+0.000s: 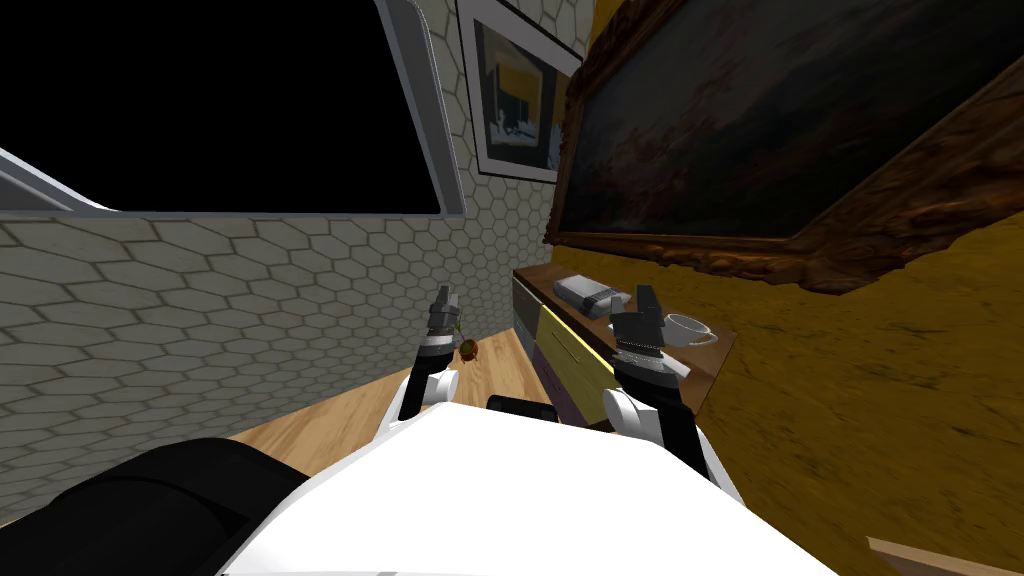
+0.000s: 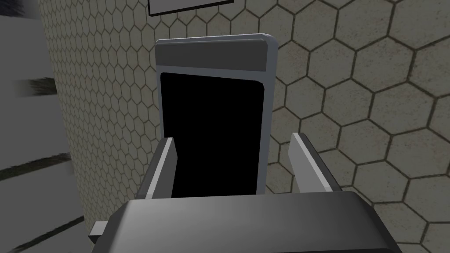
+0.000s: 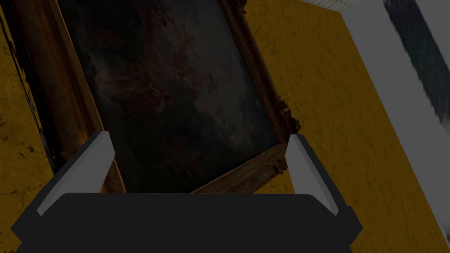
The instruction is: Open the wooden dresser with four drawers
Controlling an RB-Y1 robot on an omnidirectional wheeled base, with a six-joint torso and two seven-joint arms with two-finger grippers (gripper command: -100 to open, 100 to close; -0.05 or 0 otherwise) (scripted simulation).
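Note:
The dresser (image 1: 562, 343) stands low against the yellow wall, ahead and to my right. It has a brown wooden top and drawer fronts in grey, yellow and purple, all looking closed. My right gripper (image 1: 645, 298) is raised over the dresser's near end, pointing upward; in the right wrist view its gripper (image 3: 199, 136) is open with nothing between the fingers. My left gripper (image 1: 445, 298) is held up to the left of the dresser, above the floor, and its gripper (image 2: 233, 139) is open and empty too.
A white cup (image 1: 688, 328) and a folded grey item (image 1: 590, 293) lie on the dresser top. A small round brown object (image 1: 467, 348) sits on the wooden floor (image 1: 330, 415) by the hexagon-tiled wall (image 1: 220, 300). A large dark framed painting (image 1: 760, 130) hangs above the dresser.

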